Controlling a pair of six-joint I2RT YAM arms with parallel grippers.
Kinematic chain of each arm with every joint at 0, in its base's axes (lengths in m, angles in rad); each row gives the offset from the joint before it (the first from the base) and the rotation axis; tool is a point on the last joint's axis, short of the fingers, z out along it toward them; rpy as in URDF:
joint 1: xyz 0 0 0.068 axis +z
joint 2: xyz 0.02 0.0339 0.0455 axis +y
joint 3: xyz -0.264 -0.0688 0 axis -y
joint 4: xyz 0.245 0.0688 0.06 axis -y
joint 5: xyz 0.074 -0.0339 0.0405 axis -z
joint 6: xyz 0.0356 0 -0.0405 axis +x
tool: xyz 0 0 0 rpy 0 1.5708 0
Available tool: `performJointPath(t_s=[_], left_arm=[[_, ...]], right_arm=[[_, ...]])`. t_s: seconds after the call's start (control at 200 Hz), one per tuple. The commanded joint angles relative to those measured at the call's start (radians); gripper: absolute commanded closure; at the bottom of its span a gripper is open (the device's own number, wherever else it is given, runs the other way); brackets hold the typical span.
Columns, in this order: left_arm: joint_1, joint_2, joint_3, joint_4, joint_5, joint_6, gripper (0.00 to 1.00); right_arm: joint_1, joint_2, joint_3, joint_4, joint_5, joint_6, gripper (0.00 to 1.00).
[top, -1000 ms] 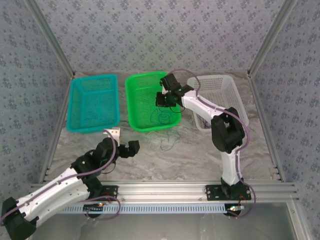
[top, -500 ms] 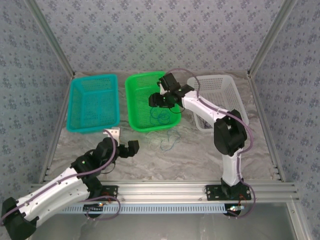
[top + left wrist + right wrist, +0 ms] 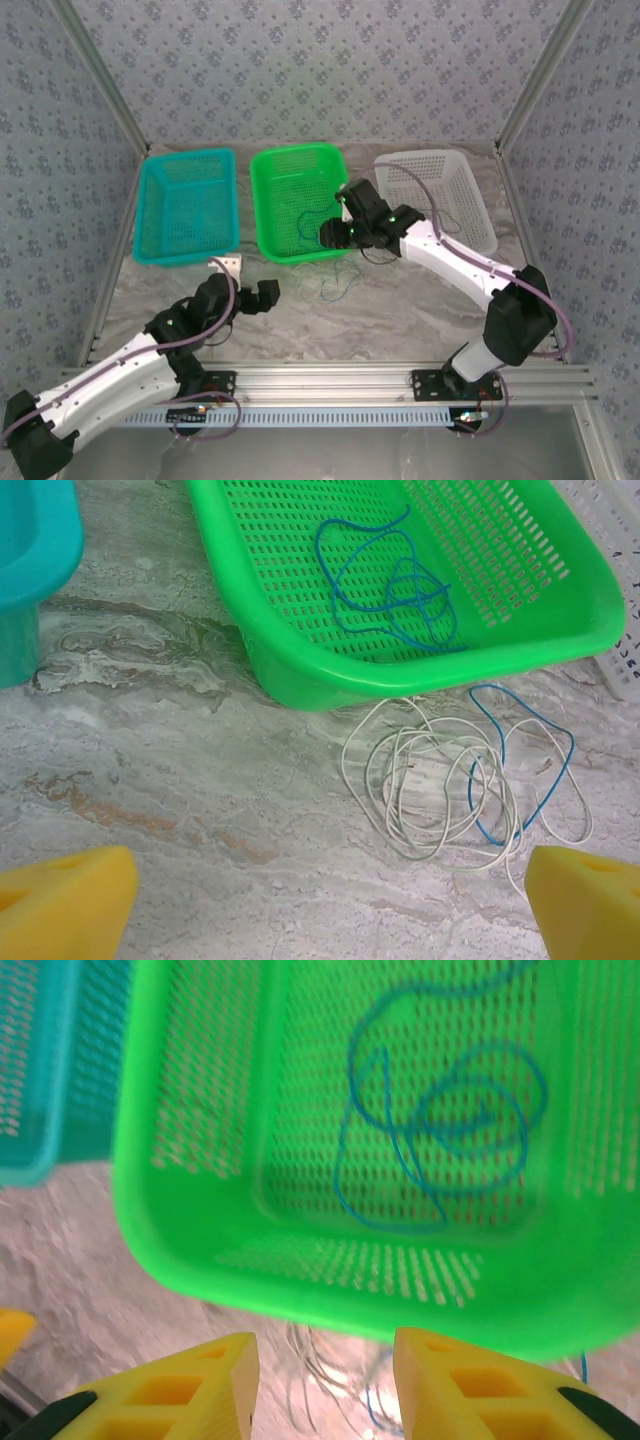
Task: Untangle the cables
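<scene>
1. Three baskets line the far side of the marbled table point(image 3: 400, 310): a teal basket point(image 3: 185, 255) at left, a green basket point(image 3: 300, 252) in the middle and a white basket point(image 3: 470, 215) at right.
2. A blue cable point(image 3: 390, 585) lies in loose loops on the green basket's floor, close to its near wall.
3. Just in front of that wall, a whitish cable point(image 3: 440, 790) sits coiled on the table, with a second blue cable point(image 3: 520, 770) looped through its right side.
4. The green basket's near wall stands between the two heaps.
5. The right arm reaches diagonally across the table from its base at the near right. The right end effector point(image 3: 335, 233) hangs over the green basket's near right corner, its yellow fingers point(image 3: 170, 1395) parted with nothing between them.
6. The left arm lies low from the near left. The left end effector point(image 3: 262, 296) hovers well above the table, facing the coiled cables, spread wide and empty.
</scene>
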Motion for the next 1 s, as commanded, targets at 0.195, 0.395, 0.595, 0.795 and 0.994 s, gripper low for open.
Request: performJointPath(t_s=[0.195,0.395,0.595,0.795,0.994], left_arm=[[0.006,0.032,0.030,0.025,0.011,-0.011,0.00],[0.007,-0.011,0.015,-0.001,0.002,-0.018,0.01],[0.007,-0.032,0.003,0.001,-0.001,-0.026,0.01],[0.006,-0.032,0.003,-0.003,0.000,-0.031,0.01],[0.006,-0.039,0.005,-0.011,-0.002,-0.028,0.01]], right_arm=[[0.136,0.094,-0.075,0.021,-0.037,0.131,0.57],[0.164,0.137,-0.096,0.024,-0.027,0.182,0.61],[0.177,0.157,-0.100,0.003,-0.025,0.202,0.64],[0.179,0.188,-0.097,0.010,-0.045,0.218,0.64],[0.186,0.227,-0.088,0.023,-0.055,0.229,0.65]])
